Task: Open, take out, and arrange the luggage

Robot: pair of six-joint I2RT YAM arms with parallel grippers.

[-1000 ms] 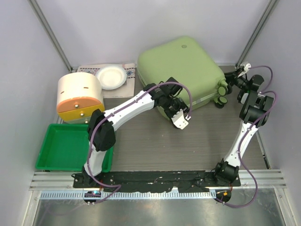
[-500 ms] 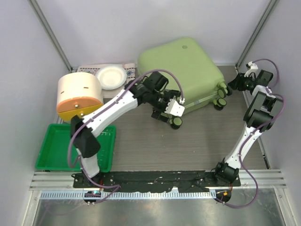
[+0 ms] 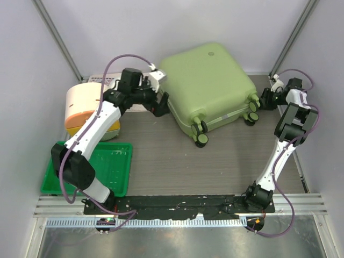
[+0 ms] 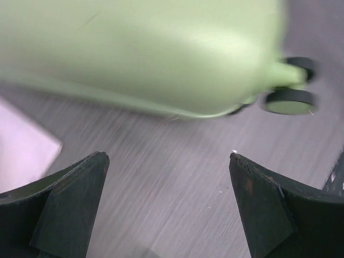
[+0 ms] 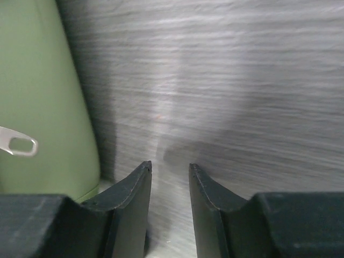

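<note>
The luggage (image 3: 207, 86), a pale green hard-shell case, lies shut and flat at the back of the table, its black-and-green wheels (image 3: 201, 137) facing me. My left gripper (image 3: 159, 105) hovers at its left edge. In the left wrist view this gripper (image 4: 166, 161) is wide open over bare table, with the luggage (image 4: 150, 54) just ahead. My right gripper (image 3: 267, 99) sits by the right-hand wheels (image 3: 252, 107). In the right wrist view its jaws (image 5: 169, 166) stand slightly apart and hold nothing. There the luggage (image 5: 37, 97) and a metal zipper pull (image 5: 19, 144) lie to the left.
A cream-and-orange round container (image 3: 86, 107) stands at the left behind the green tray (image 3: 115, 161). A patterned mat (image 3: 97, 79) lies at the back left, partly under my left arm. Slanted frame poles (image 3: 293, 37) flank the back corners.
My left arm has swung from the luggage's front wheels to its left edge, and its gripper has opened wide. The luggage has shifted slightly. My right gripper has stayed near the right-hand wheels.
</note>
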